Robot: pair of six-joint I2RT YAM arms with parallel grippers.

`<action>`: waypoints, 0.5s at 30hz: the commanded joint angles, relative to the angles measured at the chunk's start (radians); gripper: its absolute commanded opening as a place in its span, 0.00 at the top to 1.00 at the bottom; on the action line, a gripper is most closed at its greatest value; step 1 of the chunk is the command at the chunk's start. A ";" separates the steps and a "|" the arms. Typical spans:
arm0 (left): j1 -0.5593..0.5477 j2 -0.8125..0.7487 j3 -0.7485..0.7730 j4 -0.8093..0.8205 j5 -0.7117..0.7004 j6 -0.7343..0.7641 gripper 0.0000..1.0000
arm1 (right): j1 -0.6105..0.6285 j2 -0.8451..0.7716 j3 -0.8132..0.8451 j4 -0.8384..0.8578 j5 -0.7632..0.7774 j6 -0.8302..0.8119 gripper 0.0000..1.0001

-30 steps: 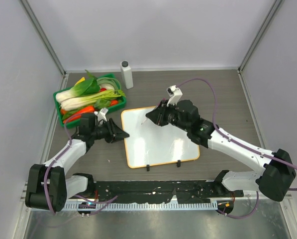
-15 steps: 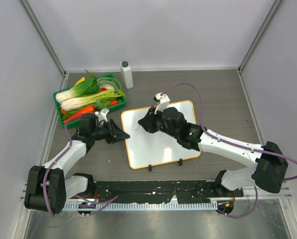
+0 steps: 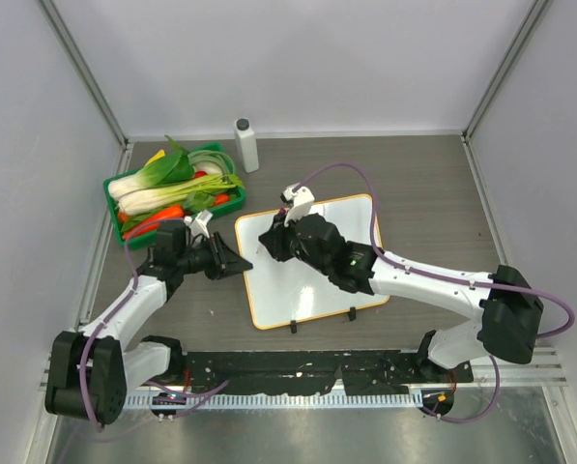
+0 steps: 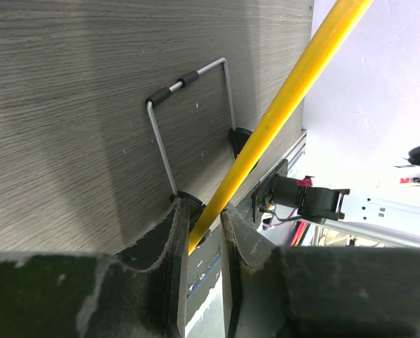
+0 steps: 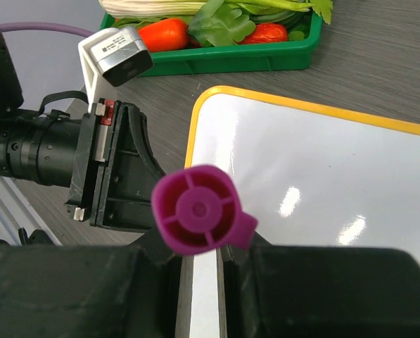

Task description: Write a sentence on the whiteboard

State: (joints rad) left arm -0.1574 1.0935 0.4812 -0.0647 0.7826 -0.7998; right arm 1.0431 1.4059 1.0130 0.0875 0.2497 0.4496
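The whiteboard (image 3: 317,275), white with a thin orange frame, is held tilted above the table. Its surface (image 5: 322,176) shows only glare, and the sentence does not show in any view. My left gripper (image 3: 238,261) is at the board's left edge. In the left wrist view the orange frame (image 4: 294,84) runs between its jaws, and the left gripper (image 4: 204,211) is shut on it. My right gripper (image 3: 267,240) hangs over the board's upper-left corner. It is shut on a marker (image 5: 195,209) whose magenta end faces the camera. The marker's tip is hidden.
A green tray (image 3: 109,184) of vegetables stands at the back left, its rim (image 5: 266,60) just beyond the board. A white bottle (image 3: 245,145) stands behind it. A wire stand (image 4: 192,77) lies under the board's edge. Grey walls close in the table.
My right arm has swung left across the board, from its top middle to its upper-left corner, with the marker in it. My left jaws have narrowed onto the board's edge.
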 commanded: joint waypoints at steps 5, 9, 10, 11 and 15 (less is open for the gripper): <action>-0.013 -0.060 0.013 -0.038 -0.045 0.024 1.00 | 0.017 0.019 0.048 0.075 0.066 -0.038 0.99; -0.016 -0.060 0.014 -0.041 -0.051 0.027 1.00 | 0.018 0.022 0.053 0.092 0.074 -0.061 0.98; -0.017 -0.060 0.013 -0.041 -0.051 0.027 1.00 | 0.018 0.027 0.059 0.092 0.072 -0.066 0.99; -0.018 -0.058 0.014 -0.041 -0.052 0.028 1.00 | 0.021 0.027 0.062 0.092 0.069 -0.071 0.99; -0.021 -0.058 0.016 -0.041 -0.054 0.030 1.00 | 0.021 0.038 0.067 0.103 0.071 -0.077 0.98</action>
State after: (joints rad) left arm -0.1753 1.0508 0.4812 -0.0917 0.7525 -0.7761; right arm 1.0569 1.4319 1.0309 0.1181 0.2928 0.4004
